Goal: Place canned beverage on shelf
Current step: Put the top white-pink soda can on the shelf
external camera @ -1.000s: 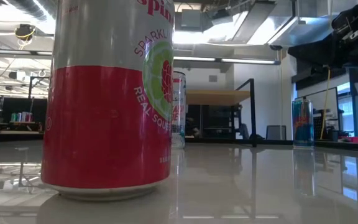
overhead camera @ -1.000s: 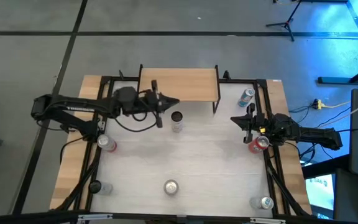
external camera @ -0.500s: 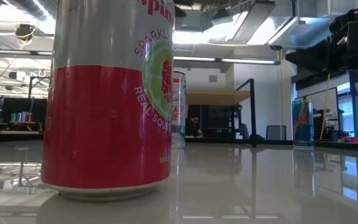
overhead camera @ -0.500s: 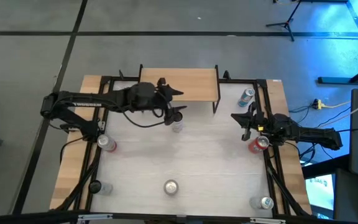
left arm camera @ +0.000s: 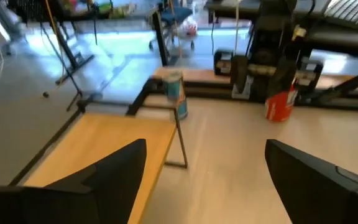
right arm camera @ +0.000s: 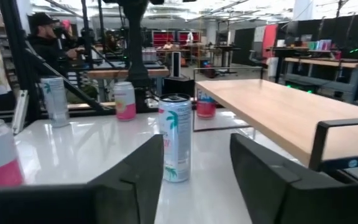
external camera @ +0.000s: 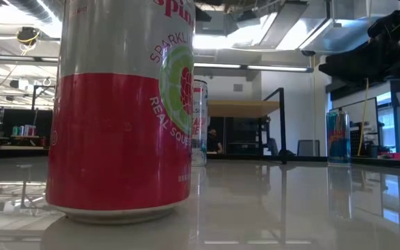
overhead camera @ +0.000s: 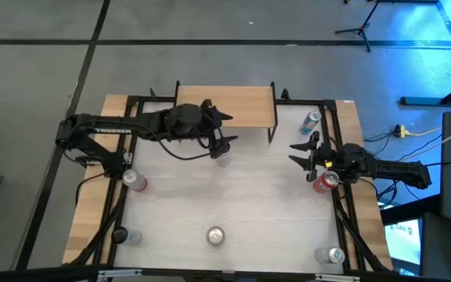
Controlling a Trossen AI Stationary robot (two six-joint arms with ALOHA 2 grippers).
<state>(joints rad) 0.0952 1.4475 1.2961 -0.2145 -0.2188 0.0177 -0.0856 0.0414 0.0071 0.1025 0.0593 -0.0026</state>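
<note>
The left gripper (overhead camera: pixel 224 146), fingers spread apart, hovers over the white palm-print can (overhead camera: pixel 223 158) just before the shelf (overhead camera: pixel 225 106), apparently to grasp it, while the right gripper (overhead camera: pixel 302 154), parted and empty, waits beside a red can (overhead camera: pixel 325 182).

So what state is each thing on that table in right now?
Shelf: standing at the table's far edge, nothing on its top.
White can: upright on the table before the shelf, not gripped.
Left tool: open, above the white can.
Right tool: open, holding nothing.
Red can: upright beside the right arm.
Blue can: upright, right of the shelf.
</note>
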